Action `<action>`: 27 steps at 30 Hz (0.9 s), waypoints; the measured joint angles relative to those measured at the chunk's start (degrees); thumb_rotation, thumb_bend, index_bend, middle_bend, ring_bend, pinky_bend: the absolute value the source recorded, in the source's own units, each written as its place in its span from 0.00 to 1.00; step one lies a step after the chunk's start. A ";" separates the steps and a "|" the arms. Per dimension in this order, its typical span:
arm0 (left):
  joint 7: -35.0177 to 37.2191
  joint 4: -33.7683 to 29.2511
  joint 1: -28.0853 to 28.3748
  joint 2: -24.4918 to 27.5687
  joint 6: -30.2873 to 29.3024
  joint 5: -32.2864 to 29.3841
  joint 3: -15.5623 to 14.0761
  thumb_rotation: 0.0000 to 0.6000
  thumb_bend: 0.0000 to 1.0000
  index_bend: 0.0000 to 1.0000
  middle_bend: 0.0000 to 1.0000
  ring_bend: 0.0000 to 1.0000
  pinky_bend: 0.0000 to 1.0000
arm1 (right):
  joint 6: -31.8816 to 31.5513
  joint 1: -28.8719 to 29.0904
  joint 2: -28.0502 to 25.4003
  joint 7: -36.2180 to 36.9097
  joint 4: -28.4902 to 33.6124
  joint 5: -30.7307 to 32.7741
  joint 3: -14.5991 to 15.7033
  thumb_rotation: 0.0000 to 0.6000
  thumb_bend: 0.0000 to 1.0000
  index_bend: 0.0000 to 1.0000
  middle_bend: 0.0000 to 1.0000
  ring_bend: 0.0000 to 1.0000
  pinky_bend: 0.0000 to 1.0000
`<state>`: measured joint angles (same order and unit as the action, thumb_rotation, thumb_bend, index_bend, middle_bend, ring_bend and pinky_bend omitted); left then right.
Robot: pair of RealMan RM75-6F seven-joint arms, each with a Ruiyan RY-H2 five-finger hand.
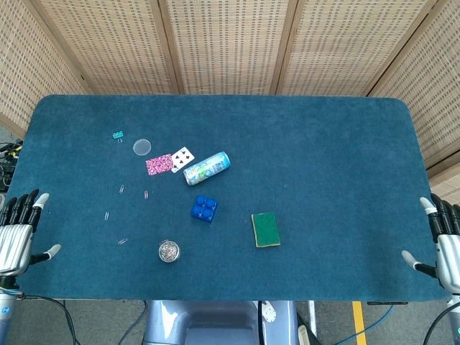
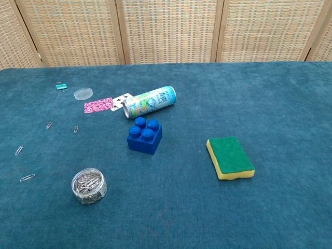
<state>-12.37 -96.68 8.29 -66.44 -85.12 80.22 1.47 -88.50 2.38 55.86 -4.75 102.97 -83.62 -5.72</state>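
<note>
Resting state: both of your hands sit at the table's near corners with nothing in them, so I judge no handling is underway.
Left hand (image 1: pixel 20 231): fingers spread apart and empty, off the near-left corner of the table (image 1: pixel 345 158), well left of the blue brick (image 1: pixel 204 208); only the head view shows it.
Loose paper clips (image 1: pixel 122 241): several lie scattered on the cloth left of the blue brick, the things nearest your left hand, none touched.
Clip tub (image 2: pixel 89 185): a small clear round tub of paper clips stands upright, near and to the left of the blue brick, apart from it.
Binder clip (image 1: pixel 118 134): small and teal, far-left of the blue brick, with a clear round lid (image 1: pixel 142 147) just beside it.
Playing cards (image 1: pixel 170 161): one pink-backed and one face up, overlapping, beyond the blue brick and touching the can's end as far as you can tell.
Can (image 2: pixel 150 101): lying on its side just beyond the blue brick, not touching it.
Sponge (image 2: pixel 230 157): green side up, yellow below, lying flat to the right of the blue brick, well apart from it.
Right hand (image 1: pixel 440 241): fingers apart, holding nothing, at the near-right corner, well right of the blue brick; the sponge is nearest to it.
Left to do: everything, in my judgement; each thing lies untouched.
</note>
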 measured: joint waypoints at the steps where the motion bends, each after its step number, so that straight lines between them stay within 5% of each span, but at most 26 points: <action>1: 0.03 -0.01 0.02 0.01 0.24 -0.08 0.01 1.00 0.10 0.00 0.00 0.00 0.00 | 0.02 -0.03 -0.09 0.09 0.10 0.00 0.01 1.00 0.00 0.00 0.00 0.00 0.00; 5: 0.11 0.07 0.31 0.00 1.70 -0.52 0.00 1.00 0.10 0.00 0.00 0.00 0.00 | 0.25 -0.06 -0.29 0.46 0.14 0.12 0.04 1.00 0.00 0.00 0.00 0.00 0.00; 8: 0.05 0.20 0.71 -0.20 3.09 -0.94 -0.01 1.00 0.11 0.11 0.00 0.00 0.00 | 0.41 -0.07 -0.58 0.87 0.27 0.25 0.03 1.00 0.00 0.00 0.00 0.00 0.00; 15: -0.92 1.19 3.02 -1.83 9.36 -3.63 0.24 1.00 0.52 0.29 0.00 0.00 0.00 | 0.94 0.02 -0.82 1.25 0.50 0.32 0.09 1.00 0.00 0.00 0.00 0.00 0.00; 27: -6.78 4.24 9.94 -8.77 23.52 -13.19 1.30 1.00 0.67 0.33 0.00 0.00 0.00 | 1.95 0.34 -1.09 1.70 0.56 0.79 0.08 1.00 0.00 0.00 0.00 0.00 0.00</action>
<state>-19.15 -92.44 18.23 -75.20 -61.60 67.03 2.76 -86.56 2.72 54.77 -3.06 103.52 -82.82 -5.64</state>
